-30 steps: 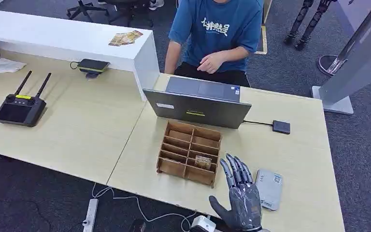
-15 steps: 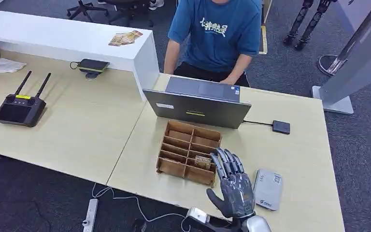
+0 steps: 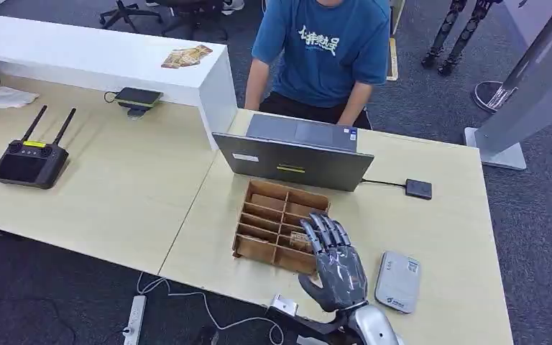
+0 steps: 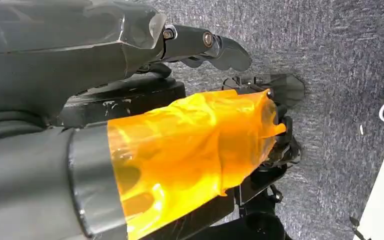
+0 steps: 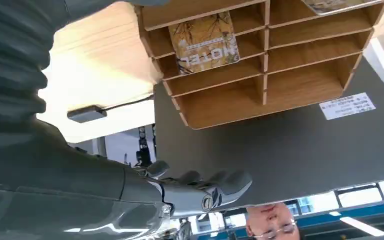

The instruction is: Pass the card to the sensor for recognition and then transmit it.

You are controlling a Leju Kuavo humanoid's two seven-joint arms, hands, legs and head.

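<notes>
- Head view: the robot's right hand (image 3: 336,267) hovers over the near right corner of the open wooden slotted rack (image 3: 269,215), fingers spread and holding nothing, their tips above the compartment with the card.
- The thin rectangular patterned card marked "HOTEL" (image 5: 204,42) leans in a slot of the rack just beyond the fingertips; the right wrist view shows its printed face, tilted against a divider.
- Judged from its look, the card is light, stiff and slick, and likely to slip under a loose hold; a pinch between thumb and a finger on the exposed upper edge seems the best grip, since the lower part sits between the slats.
- The dividers stand close on either side of the card, so there is little room for the fingers; a straight lift upward looks the safest way out.
- Beyond the rack, the back of the open grey laptop (image 3: 293,159) walls off the far side.
- To the hand's right lies a flat grey card-reader pad (image 3: 398,281), near and on open tabletop, probably the sensor.
- The left hand (image 4: 200,40) hangs over grey carpet, fingers extended, holding nothing.
</notes>
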